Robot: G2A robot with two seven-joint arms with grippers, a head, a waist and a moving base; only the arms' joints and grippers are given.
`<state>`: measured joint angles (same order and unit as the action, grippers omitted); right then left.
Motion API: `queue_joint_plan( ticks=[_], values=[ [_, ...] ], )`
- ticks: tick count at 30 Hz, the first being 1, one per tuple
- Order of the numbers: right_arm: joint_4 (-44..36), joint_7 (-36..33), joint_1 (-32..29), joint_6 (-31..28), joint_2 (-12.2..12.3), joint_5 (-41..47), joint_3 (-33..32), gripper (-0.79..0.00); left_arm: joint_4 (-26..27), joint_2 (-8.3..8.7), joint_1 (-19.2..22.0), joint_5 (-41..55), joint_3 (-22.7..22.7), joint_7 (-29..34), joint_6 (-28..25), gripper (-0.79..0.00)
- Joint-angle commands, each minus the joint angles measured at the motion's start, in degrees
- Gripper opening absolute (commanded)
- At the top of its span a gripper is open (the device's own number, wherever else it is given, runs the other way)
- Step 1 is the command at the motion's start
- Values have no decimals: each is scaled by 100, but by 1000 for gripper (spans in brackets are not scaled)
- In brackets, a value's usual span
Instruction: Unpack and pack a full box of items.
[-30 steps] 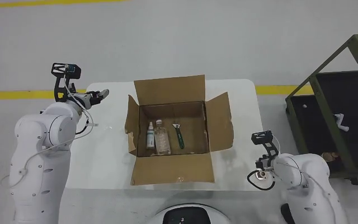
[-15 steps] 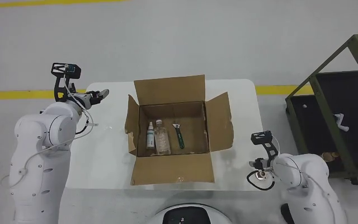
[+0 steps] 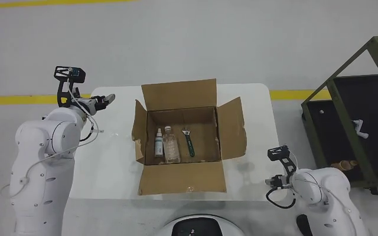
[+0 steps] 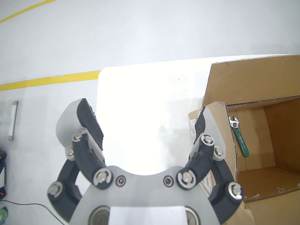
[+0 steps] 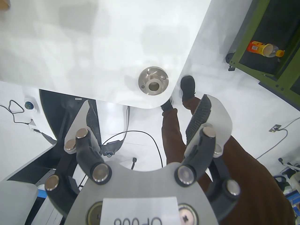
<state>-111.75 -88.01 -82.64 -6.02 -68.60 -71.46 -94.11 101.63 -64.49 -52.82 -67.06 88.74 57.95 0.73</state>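
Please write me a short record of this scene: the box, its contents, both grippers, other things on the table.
box: cardboard box, flaps open, middle of the table
contents: spray bottle, clear bottle, green-handled wrench, lying flat
left gripper: open, empty, over the table's far left corner
right gripper: open, empty, at the table's near right corner
loose part: metal flange on that corner

Industrial hall or workshop: grey painted floor, yellow lane line, green metal cart.
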Motion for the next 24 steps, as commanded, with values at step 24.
queue_joint_plan(
  ticks=[24],
  values=[
    [694, 177, 81, -32, 108, -137, 199, -477, 0, 0, 0, 0, 0, 0, 0, 0]
  ],
)
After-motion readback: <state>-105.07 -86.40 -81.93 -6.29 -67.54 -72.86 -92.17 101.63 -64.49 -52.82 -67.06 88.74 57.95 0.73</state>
